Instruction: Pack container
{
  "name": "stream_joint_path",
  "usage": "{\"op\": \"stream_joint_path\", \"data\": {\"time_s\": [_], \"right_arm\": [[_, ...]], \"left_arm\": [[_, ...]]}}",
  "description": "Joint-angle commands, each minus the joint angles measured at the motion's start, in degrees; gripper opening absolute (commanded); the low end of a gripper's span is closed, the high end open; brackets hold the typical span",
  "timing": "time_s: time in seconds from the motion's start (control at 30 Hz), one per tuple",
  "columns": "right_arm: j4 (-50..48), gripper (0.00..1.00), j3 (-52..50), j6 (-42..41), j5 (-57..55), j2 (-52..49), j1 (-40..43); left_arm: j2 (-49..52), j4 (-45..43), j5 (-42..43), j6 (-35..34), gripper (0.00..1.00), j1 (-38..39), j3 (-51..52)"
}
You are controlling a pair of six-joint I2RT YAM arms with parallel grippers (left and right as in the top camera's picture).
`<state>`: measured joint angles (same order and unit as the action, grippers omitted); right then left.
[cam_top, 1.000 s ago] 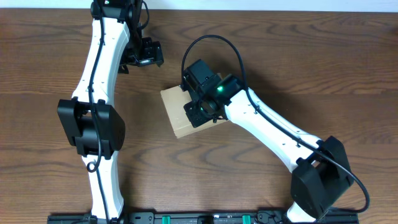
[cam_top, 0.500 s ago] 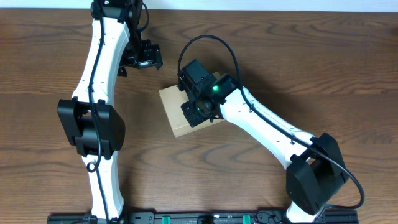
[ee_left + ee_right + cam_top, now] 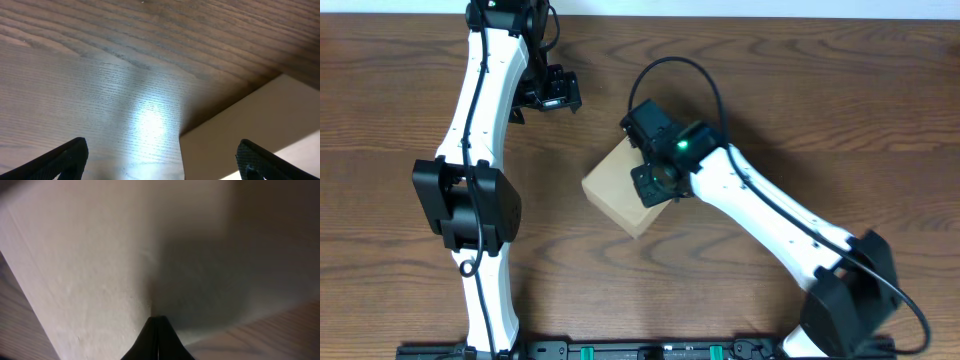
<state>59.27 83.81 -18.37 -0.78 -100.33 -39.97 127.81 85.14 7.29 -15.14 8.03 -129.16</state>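
The container (image 3: 612,192) is a plain tan cardboard box, closed, lying turned at an angle on the wooden table near the middle. My right gripper (image 3: 656,182) is over its right edge. In the right wrist view the fingers (image 3: 158,336) are shut together with their tips against the box's top (image 3: 95,255), holding nothing. My left gripper (image 3: 550,95) hangs open and empty above the table, up and left of the box. In the left wrist view (image 3: 162,157) a corner of the box (image 3: 260,127) shows at the lower right.
The wooden table (image 3: 840,110) lies bare to the right and in front (image 3: 620,290). The left arm (image 3: 480,150) runs down the left side. A black rail (image 3: 650,350) runs along the front edge.
The box has turned and slid a little toward the front. My right gripper has moved right with it, still on its top. The left arm has not moved.
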Motion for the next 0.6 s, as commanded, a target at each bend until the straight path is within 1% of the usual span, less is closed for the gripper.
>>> {"op": "stream_joint_path", "data": {"time_s": [0.0, 0.03, 0.1, 0.13, 0.33, 0.57], "right_arm": [[-0.1, 0.15, -0.5, 1.4, -2.2, 5.9, 0.7], [-0.2, 0.33, -0.5, 2.1, -2.2, 7.0, 0.9], [-0.3, 0.8, -0.5, 3.3, -2.2, 9.2, 1.4], [-0.3, 0.99, -0.5, 3.3, -2.2, 9.9, 1.8], [0.3, 0.99, -0.5, 3.9, -1.3, 12.5, 3.4], [4.4, 0.99, -0.4, 4.1, -0.7, 19.1, 5.7]], "left_arm": [[-1.8, 0.3, -0.2, 0.6, 0.96, -0.2, -1.5], [-2.0, 0.3, -0.2, 0.6, 0.96, -0.2, -1.5], [-2.8, 0.1, -0.2, 0.6, 0.96, -0.2, -1.5], [-3.2, 0.1, -0.2, 0.6, 0.96, -0.2, -1.5], [-6.4, 0.1, -0.2, 0.6, 0.96, -0.2, -1.5], [-12.3, 6.3, 0.2, 1.5, 0.95, -1.3, -1.5]]}}
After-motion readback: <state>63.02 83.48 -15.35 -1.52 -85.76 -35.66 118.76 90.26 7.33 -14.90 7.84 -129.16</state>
